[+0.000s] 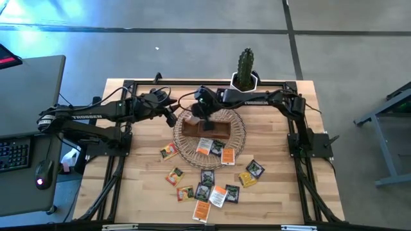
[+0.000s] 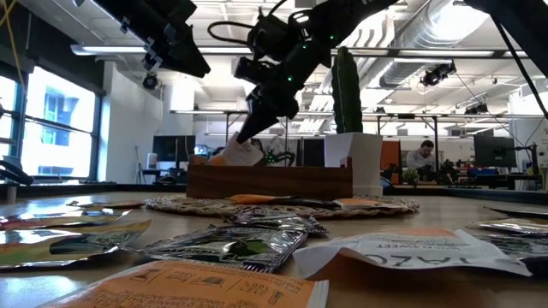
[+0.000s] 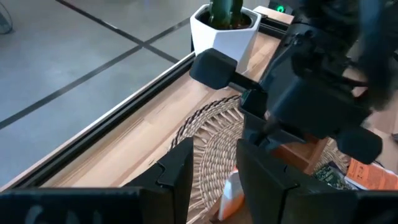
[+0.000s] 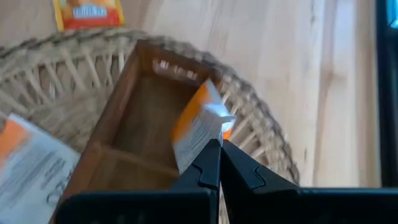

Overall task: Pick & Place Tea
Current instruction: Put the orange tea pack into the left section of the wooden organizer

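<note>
Right wrist view: fingers (image 4: pixel 219 163) pinching packet (image 4: pixel 200 127) (orange-white)

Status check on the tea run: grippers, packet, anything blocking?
Right gripper shut on orange-white packet, over the wooden box. Left gripper open, empty, beside the basket. Nothing blocking the box.

— How many tea packets (image 1: pixel 218 196) do we count?
— About thirteen lying flat, some overlapping, so we can't be certain. Add one held packet (image 4: pixel 199 127).
— And the rest?
— We see one wicker basket (image 1: pixel 239 138), one wooden box (image 1: pixel 221 131), one potted cactus (image 1: pixel 245 64), and two arms: left arm (image 1: pixel 96 112), right arm (image 1: pixel 270 97).
</note>
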